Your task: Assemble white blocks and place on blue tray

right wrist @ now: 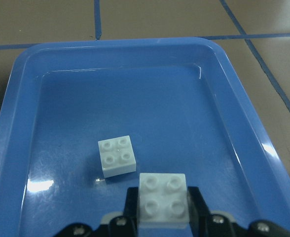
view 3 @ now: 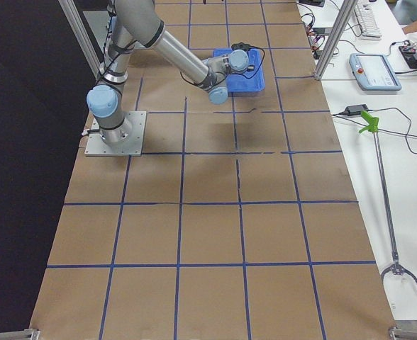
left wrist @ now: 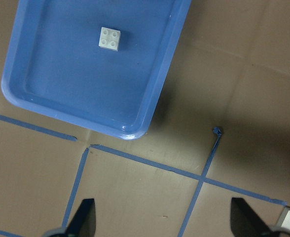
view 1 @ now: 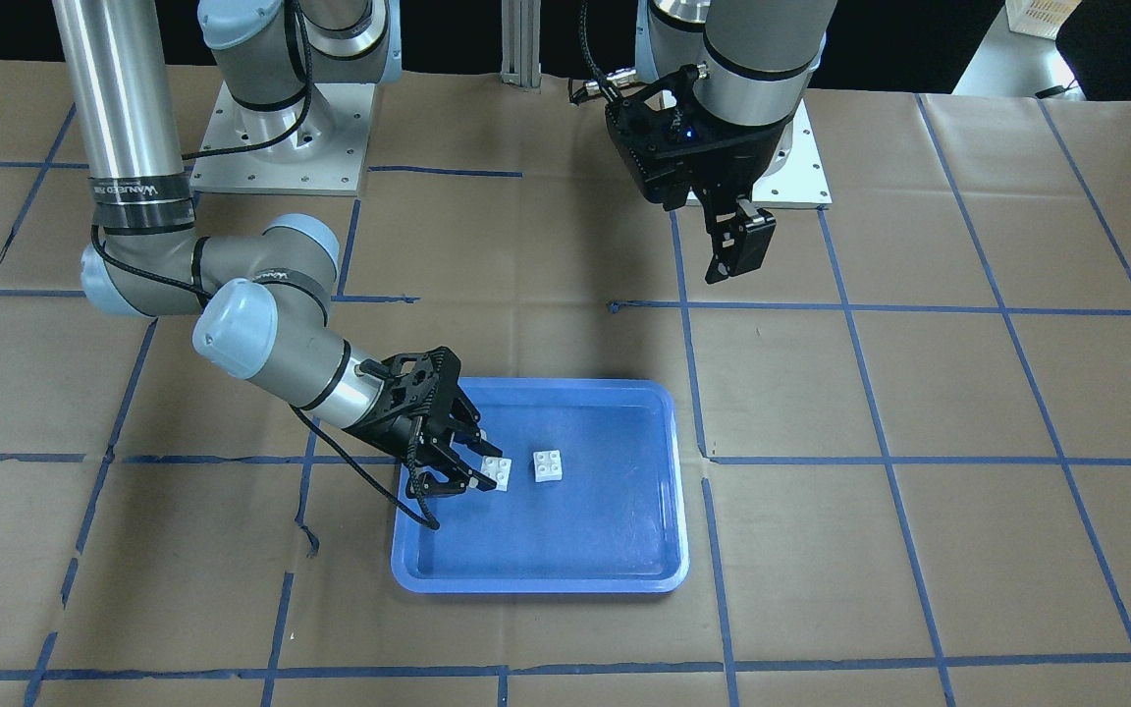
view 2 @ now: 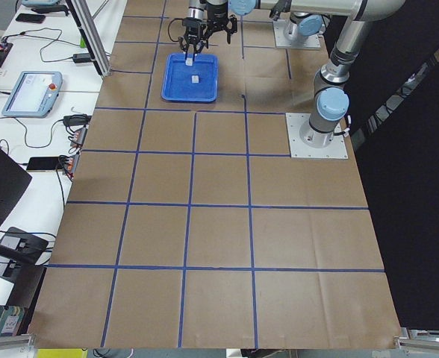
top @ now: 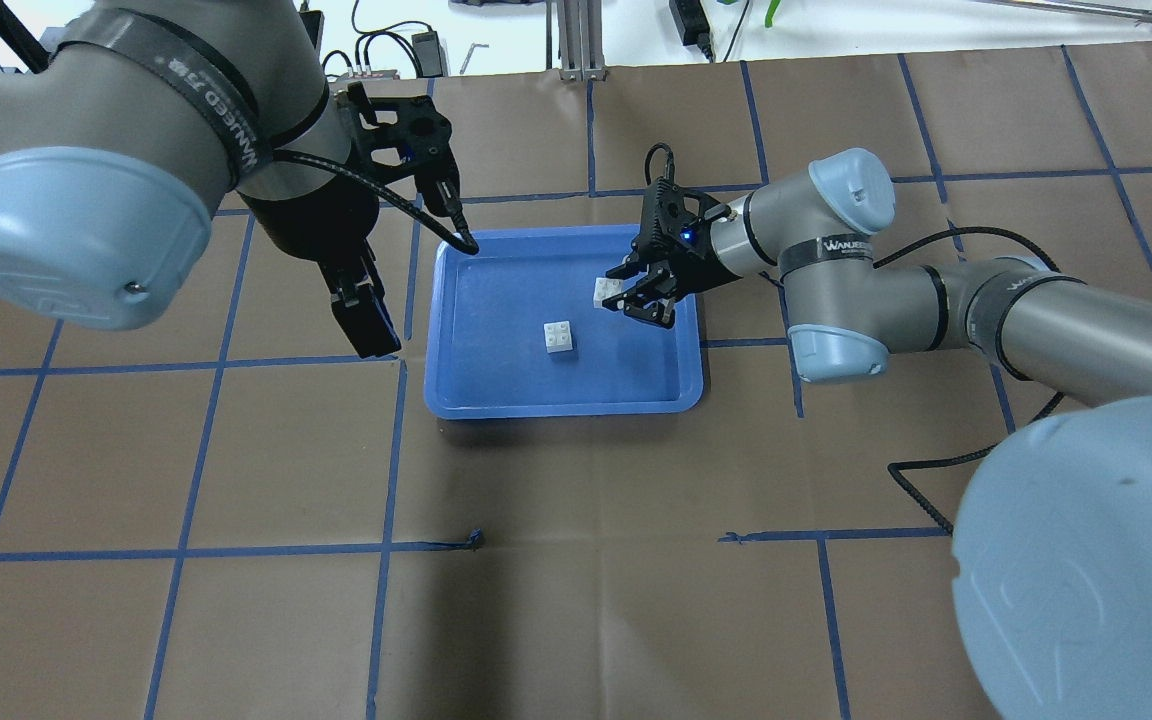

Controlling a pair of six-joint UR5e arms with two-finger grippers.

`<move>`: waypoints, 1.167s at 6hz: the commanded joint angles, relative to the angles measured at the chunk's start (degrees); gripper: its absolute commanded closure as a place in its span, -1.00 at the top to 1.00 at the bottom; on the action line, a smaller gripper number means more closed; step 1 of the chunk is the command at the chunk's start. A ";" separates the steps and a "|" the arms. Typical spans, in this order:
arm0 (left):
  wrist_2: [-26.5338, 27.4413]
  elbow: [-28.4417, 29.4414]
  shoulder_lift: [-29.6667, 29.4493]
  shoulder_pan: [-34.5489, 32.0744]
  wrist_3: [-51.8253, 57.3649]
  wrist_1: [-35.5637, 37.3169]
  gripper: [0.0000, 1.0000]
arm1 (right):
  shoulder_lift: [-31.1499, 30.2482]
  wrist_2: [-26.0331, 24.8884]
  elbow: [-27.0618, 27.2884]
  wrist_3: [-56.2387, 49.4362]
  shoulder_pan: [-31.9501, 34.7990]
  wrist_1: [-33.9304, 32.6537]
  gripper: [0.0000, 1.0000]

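While the left gripper (left wrist: pixel 163 218) hangs spread beside the blue tray (top: pixel 496 300), the right gripper (top: pixel 624 292) pinches one white block (right wrist: pixel 163 195), likely to stack it on the other block (top: pixel 559 337).

The table (view 1: pixel 919 393) is covered edge to edge with brown paper (top: pixel 586 600), creased and seamed in places. Blue tape (view 1: pixel 850 334) runs over the paper in long straight lines that cross into a grid of large squares. One strip stops short, its end curled up off the paper (top: pixel 476 540). The blue tray (view 1: pixel 536 581) lies flat on the paper near the middle of the table, with a crosswise tape line running under it and a lengthwise line passing just beside one of its short sides. Two pale square base plates sit on the table's far edge in the front-facing view, one (view 1: pixel 281 147) and the other (view 1: pixel 806 167) well apart, each carrying an arm
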 commanded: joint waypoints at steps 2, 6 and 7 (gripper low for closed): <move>-0.03 0.76 0.89 1.44 -27.26 0.74 0.91 | 3.02 0.07 2.18 0.50 1.15 -4.53 -0.34; -1.68 3.40 2.30 1.79 -62.02 -0.22 0.98 | 3.47 0.07 2.18 0.59 3.26 -4.91 -0.32; -1.52 3.40 2.29 1.71 -62.02 -0.31 0.98 | 3.47 -0.02 2.18 0.59 3.35 -4.91 -0.32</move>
